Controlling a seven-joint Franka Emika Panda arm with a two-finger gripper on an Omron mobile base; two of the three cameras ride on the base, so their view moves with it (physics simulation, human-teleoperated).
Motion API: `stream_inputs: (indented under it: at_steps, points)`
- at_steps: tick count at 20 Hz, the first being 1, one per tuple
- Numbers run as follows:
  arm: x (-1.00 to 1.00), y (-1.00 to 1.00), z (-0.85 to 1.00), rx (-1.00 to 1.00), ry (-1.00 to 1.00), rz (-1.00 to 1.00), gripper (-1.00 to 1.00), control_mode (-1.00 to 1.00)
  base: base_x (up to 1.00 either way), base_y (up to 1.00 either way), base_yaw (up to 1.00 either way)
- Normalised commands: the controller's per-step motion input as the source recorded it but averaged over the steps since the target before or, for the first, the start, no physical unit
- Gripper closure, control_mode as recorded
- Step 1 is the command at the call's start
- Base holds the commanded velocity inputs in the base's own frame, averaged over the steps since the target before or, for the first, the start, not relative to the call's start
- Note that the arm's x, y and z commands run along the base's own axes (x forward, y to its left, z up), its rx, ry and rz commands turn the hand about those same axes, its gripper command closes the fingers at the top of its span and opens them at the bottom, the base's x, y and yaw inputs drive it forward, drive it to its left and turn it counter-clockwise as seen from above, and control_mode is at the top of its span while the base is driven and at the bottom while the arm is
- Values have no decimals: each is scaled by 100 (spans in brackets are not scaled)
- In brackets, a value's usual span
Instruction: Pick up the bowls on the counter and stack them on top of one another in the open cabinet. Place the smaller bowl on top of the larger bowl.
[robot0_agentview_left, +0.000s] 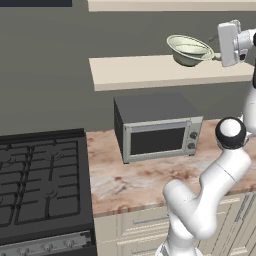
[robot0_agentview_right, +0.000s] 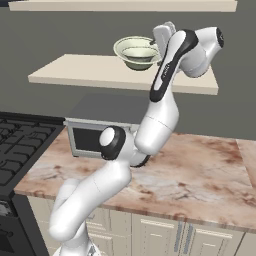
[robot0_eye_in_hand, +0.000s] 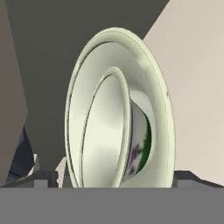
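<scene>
On the cabinet shelf (robot0_agentview_left: 150, 72), the small bowl (robot0_eye_in_hand: 107, 131) sits nested inside the large bowl (robot0_agentview_right: 136, 52). Gripper (robot0_eye_in_hand: 116, 177) jaws stand apart around the rims, clamping nothing. Stacking appears complete; only withdrawal seems left.

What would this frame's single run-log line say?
smaller bowl: nested inside larger bowl | bowls: on open cabinet shelf | gripper: open, at bowls' rim | counter: microwave
</scene>
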Motion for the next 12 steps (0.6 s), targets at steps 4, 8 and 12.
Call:
stream_inputs:
  at_steps: [4, 8, 12]
  points:
    - [0, -2, 17, 2, 0, 0, -100, -100, 0, 0, 0]
    - [-1, -2, 18, 2, 0, 0, -100, -100, 0, 0, 0]
    - [-3, -4, 11, 2, 0, 0, -100, -100, 0, 0, 0]
